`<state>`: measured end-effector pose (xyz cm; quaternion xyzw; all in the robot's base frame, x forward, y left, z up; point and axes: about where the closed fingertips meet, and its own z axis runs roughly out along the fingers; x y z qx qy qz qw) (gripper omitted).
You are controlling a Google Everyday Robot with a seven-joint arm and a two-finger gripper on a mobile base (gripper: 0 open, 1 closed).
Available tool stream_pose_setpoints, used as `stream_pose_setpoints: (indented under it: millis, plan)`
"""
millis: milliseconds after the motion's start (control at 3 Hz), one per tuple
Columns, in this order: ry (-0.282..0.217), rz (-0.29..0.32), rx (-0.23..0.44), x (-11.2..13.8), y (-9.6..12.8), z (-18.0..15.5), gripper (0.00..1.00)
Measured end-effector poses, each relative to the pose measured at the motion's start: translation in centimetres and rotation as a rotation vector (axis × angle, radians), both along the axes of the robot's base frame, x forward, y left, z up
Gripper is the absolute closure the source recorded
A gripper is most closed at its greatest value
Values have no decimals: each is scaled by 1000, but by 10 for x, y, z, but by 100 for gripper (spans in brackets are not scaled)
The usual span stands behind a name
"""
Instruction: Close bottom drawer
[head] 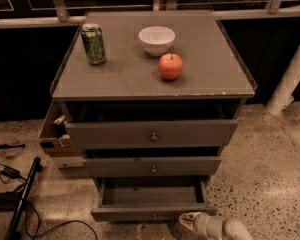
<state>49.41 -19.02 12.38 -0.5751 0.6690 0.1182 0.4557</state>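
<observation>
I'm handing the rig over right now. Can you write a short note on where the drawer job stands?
Gripper: low near the floor, just in front of the bottom drawer and right of its knob; I cannot tell whether it touches.
Bottom drawer: pulled well out, with its inside in view.
Done: closing not yet achieved.
Left: push the drawer front fully in.

Dim warm light with deep shadows; the jaws show pale at bottom edge.
</observation>
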Motion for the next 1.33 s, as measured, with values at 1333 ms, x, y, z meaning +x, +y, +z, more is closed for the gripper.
stream_pose_setpoints:
  millis: [1333]
  plan:
    - [-95,-127,-15,90,-15,-6,100]
